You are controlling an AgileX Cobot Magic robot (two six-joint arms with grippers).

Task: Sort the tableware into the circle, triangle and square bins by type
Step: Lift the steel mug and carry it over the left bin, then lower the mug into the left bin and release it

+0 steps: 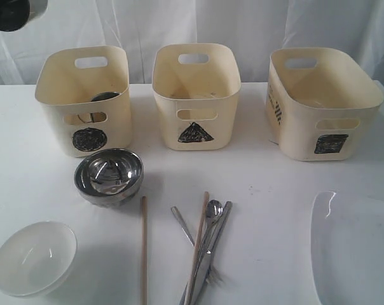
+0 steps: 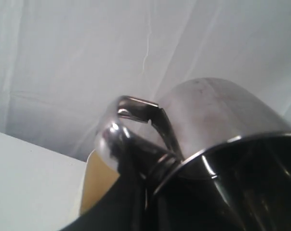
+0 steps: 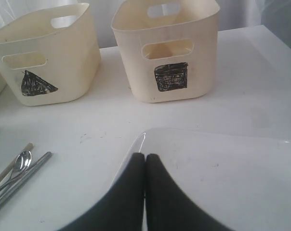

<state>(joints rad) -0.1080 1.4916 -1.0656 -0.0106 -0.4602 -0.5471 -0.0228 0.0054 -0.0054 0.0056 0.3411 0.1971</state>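
Note:
My left gripper (image 2: 146, 185) is shut on the rim of a steel mug (image 2: 213, 115), beside its handle (image 2: 150, 118). The mug is held up in the air, with a cream bin wall (image 2: 98, 185) below it. In the exterior view the held mug shows, above and left of the circle bin (image 1: 84, 121). A dark round rim (image 1: 105, 96) lies inside that bin. My right gripper (image 3: 145, 157) is shut and empty over the near edge of the white plate (image 3: 232, 173). The triangle bin (image 1: 195, 95) and square bin (image 1: 322, 108) stand to the right.
A steel bowl (image 1: 109, 175) sits in front of the circle bin and a white bowl (image 1: 33, 257) at the front left. Two chopsticks (image 1: 143, 248), a spoon (image 1: 212, 211) and other steel cutlery (image 1: 208, 254) lie crossed at the front middle. The plate (image 1: 354, 248) fills the front right.

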